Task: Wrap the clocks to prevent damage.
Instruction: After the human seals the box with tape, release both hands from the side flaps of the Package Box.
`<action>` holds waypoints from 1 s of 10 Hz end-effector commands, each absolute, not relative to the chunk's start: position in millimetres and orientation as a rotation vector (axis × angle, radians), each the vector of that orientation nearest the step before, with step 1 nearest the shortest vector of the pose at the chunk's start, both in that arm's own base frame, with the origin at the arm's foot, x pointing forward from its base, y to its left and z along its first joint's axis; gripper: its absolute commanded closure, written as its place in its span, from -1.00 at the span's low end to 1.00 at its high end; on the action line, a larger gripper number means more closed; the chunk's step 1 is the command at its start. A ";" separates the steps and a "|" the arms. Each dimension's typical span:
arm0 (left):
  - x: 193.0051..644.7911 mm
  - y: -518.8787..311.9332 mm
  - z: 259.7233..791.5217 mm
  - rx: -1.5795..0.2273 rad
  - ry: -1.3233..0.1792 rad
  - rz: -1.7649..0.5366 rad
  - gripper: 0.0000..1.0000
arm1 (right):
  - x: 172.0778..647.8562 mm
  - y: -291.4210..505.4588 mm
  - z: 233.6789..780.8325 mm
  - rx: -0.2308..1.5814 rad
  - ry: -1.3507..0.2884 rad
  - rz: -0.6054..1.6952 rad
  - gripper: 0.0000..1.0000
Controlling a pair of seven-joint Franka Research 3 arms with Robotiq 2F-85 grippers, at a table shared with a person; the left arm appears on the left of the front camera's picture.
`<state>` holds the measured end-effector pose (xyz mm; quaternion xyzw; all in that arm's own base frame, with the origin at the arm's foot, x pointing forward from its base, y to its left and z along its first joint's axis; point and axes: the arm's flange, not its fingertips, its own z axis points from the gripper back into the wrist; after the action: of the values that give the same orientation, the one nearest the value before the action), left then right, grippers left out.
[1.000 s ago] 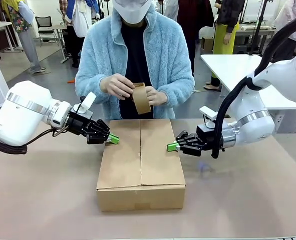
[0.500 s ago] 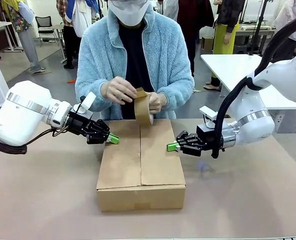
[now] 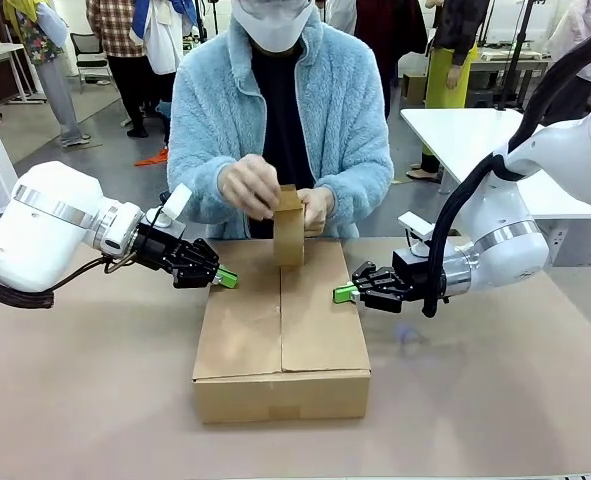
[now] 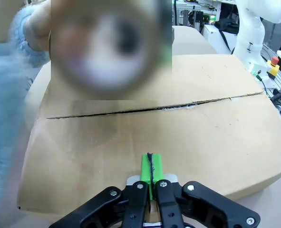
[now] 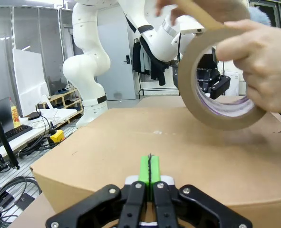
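Plain brown cardboard box [image 3: 281, 330] sits mid-table [image 3: 495, 400], flaps closed, long axis running from the robot's side straight out toward the person, with the centre seam going the same way. Looks a bit scuffed, and the left wrist view shows the seam [image 4: 150, 109] slightly ragged and gapped, which you can't make out from the front.

Left gripper [image 3: 226, 278] has its green pads pressed together against the box's left top edge, holding nothing. Right gripper [image 3: 344, 293] is the same on the right edge, pincer together and empty.

At the far end the person's hands [image 3: 250, 186] hold a roll of brown tape [image 3: 288, 226] upright over the seam. The right wrist view shows the roll [image 5: 216, 80] side-on, hollow core visible.
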<state>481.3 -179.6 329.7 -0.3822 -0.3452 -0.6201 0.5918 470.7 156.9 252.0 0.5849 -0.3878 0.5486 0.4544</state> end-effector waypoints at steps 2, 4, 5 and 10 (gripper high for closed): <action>480.7 -180.1 325.4 -0.884 -0.797 -1.441 0.99 | 470.4 157.9 249.5 1.438 -0.959 1.339 0.98; 480.7 -180.1 325.4 -0.884 -0.797 -1.441 0.99 | 470.4 157.9 249.5 1.438 -0.959 1.339 0.98; 480.7 -180.1 325.4 -0.884 -0.797 -1.441 0.99 | 470.4 157.9 249.5 1.438 -0.959 1.339 0.98; 480.7 -180.1 325.4 -0.884 -0.797 -1.441 0.99 | 470.4 157.9 249.5 1.438 -0.959 1.339 0.98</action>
<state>481.0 -179.7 329.2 -0.3829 -0.3447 -0.6200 0.5918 470.5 156.5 251.6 0.5850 -0.3877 0.5483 0.4548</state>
